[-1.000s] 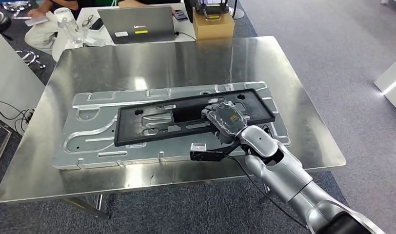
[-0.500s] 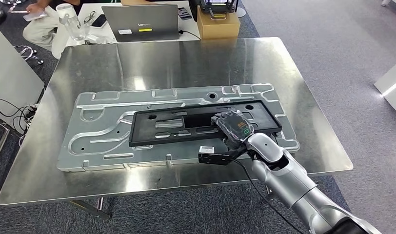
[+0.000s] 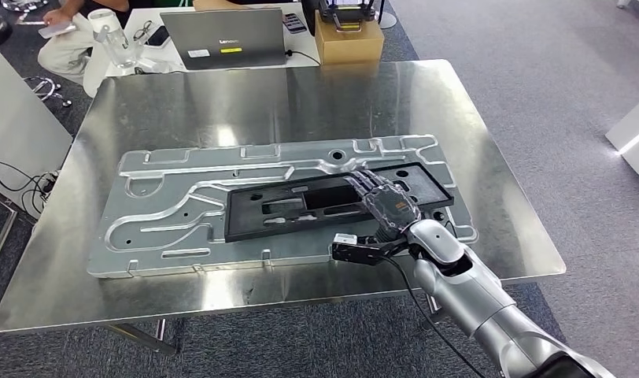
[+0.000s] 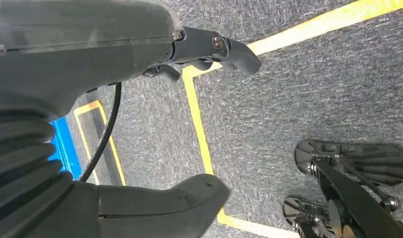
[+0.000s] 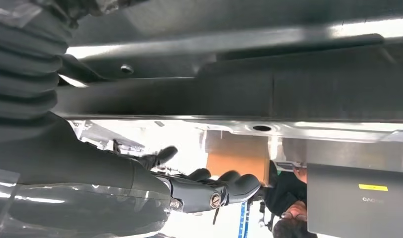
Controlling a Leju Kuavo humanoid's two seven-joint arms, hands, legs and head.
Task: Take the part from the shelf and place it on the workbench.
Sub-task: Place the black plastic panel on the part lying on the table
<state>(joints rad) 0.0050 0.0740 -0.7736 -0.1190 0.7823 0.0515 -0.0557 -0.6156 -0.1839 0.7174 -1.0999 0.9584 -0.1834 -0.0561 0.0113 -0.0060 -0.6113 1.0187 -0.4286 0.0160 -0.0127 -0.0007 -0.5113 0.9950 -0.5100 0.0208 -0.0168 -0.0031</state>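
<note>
Already the part (image 3: 332,203), a long black frame, lies flat on the silver plate (image 3: 167,205) on the bench (image 3: 474,134), its long axis running left to right across the robot's front. The right hand (image 3: 389,206) lies palm-down over the part's right end; its fingers (image 3: 371,186) stretch forward along the top, and they are open and no longer grip it. The left hand (image 4: 140,114) hangs low over the floor, released and holding nothing, so the right is far nearer.
</note>
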